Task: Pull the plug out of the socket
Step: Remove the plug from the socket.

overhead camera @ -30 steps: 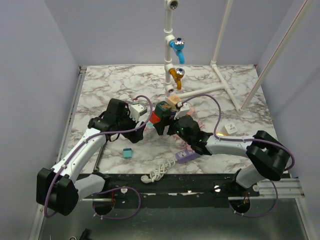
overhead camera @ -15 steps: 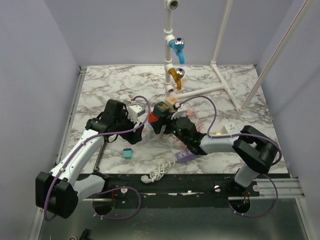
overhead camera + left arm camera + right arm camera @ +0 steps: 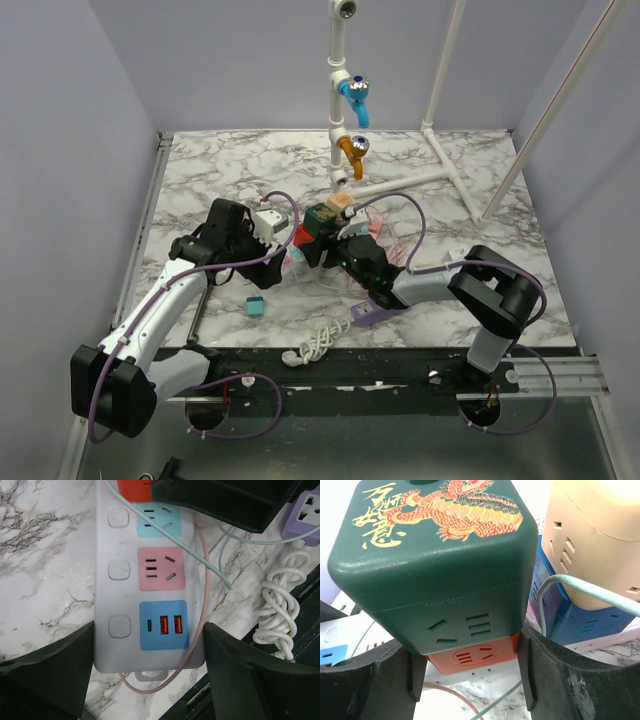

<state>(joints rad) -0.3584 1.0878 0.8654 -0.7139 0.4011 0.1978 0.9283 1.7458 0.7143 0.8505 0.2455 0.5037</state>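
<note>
On the strip (image 3: 131, 605), the green plug (image 3: 435, 555) sits atop a red block (image 3: 470, 657), with a beige plug (image 3: 595, 540) crowding just beside it. The right gripper (image 3: 472, 680), half open, closely flanks the red block, though a grip cannot be told. The left gripper (image 3: 149, 650) clamps the strip's end.

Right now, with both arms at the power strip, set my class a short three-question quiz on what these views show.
1. True or false: the green plug carries a red-and-gold dragon design.
2. On the power strip, which colour panel holds the USB ports? A pink, B blue, C teal.
3. Fill in: the ___ gripper has its fingers either side of the green plug.
Key: 1 true; 2 B; 3 the right gripper.
</note>
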